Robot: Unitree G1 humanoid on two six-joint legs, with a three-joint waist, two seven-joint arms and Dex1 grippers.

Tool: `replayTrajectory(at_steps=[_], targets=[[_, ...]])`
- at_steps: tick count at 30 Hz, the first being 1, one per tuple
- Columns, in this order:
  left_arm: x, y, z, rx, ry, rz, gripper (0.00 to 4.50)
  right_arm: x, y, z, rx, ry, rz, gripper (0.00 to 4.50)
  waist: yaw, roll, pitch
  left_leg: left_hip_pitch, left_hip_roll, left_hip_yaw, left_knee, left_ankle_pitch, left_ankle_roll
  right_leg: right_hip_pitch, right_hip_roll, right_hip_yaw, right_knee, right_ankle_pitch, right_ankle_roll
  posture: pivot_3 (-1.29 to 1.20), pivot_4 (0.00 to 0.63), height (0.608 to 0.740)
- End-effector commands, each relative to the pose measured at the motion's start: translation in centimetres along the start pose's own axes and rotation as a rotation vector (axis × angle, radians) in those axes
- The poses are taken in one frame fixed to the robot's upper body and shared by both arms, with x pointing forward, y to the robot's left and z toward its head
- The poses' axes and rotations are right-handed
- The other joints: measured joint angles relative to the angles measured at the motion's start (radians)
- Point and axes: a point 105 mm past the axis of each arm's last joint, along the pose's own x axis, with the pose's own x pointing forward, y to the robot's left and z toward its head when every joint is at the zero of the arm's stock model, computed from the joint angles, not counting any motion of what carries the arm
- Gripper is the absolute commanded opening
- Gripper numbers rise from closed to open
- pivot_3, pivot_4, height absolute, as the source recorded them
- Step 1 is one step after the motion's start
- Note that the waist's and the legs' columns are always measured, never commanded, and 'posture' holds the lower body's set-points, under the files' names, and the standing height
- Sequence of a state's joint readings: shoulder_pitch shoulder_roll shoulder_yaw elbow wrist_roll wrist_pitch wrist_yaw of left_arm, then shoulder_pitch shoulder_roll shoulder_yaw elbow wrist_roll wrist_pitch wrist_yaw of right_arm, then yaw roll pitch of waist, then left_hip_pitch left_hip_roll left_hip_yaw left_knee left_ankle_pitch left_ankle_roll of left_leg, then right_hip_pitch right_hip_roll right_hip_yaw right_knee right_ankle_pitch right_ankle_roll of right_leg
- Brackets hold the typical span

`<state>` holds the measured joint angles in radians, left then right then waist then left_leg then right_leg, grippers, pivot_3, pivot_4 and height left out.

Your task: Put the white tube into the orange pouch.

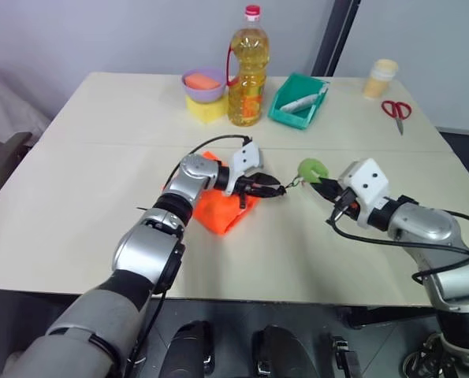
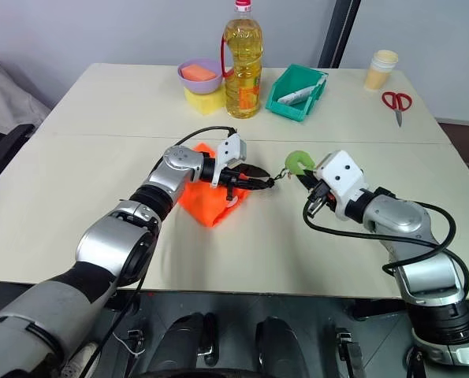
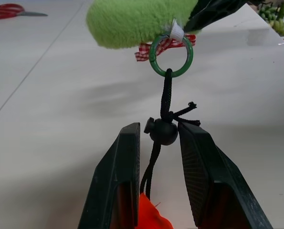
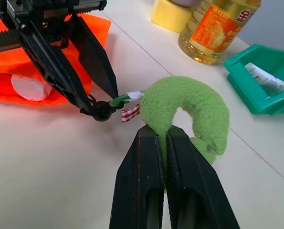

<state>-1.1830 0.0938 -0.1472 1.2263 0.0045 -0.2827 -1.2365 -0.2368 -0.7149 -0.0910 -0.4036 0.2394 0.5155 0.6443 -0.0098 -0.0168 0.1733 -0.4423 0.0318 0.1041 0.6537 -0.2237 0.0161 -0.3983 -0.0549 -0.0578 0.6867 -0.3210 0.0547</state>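
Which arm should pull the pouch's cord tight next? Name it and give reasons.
Right, probably. The right gripper is shut on the green plush charm at the cord's end, so it can draw away. The left gripper pinches the cord stopper beside the orange pouch, anchoring it.

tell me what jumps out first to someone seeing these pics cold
The bright orange pouch at mid-table, under the left arm. Its black cord runs to a fuzzy green charm: the left pincer is closed on the cord's black toggle, and the right pincer is shut on the charm. Behind stands a tall oil bottle beside a teal bin.
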Motion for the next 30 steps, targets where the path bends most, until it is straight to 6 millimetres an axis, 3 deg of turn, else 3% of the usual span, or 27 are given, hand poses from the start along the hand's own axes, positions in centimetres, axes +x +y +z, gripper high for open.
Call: replayTrajectory(at_steps=[1, 22, 26, 30], targets=[[0.16, 0.10, 0.86, 0.055, -0.009, -0.009, 1.33, -0.22, 0.02, 1.11, -0.031, -0.039, -0.005, 0.00, 0.000, 0.000, 0.000, 0.000, 0.000, 0.000, 0.000, 0.000, 0.000, 0.000, 0.000, 0.000, 0.000, 0.000, 0.000, 0.00, 0.150, 0.737], [0.69, -0.37, 0.00, 0.104, 0.051, -0.022, 1.33, -0.35, -0.18, 1.34, -0.031, -0.043, -0.010, 0.00, 0.000, 0.000, 0.000, 0.000, 0.000, 0.000, 0.001, 0.000, 0.000, 0.000, 0.000, 0.000, 0.001, 0.000, 0.000, 0.00, 0.150, 0.737], [0.67, -0.33, -0.08, 0.098, 0.054, -0.019, 0.20, -0.31, -0.20, 1.50, -0.031, -0.048, -0.010, 0.00, 0.000, 0.000, 0.000, 0.000, 0.000, 0.000, 0.004, 0.000, 0.000, 0.001, 0.000, 0.000, 0.002, 0.000, 0.000, 0.00, 0.150, 0.737], [0.62, -0.23, -0.09, 0.088, 0.049, -0.010, 0.21, -0.28, -0.21, 1.52, -0.031, -0.050, -0.010, 0.00, 0.000, 0.000, 0.000, 0.000, 0.001, 0.000, 0.006, 0.000, 0.001, 0.001, 0.000, 0.000, 0.003, 0.000, 0.000, 0.00, 0.150, 0.737]])
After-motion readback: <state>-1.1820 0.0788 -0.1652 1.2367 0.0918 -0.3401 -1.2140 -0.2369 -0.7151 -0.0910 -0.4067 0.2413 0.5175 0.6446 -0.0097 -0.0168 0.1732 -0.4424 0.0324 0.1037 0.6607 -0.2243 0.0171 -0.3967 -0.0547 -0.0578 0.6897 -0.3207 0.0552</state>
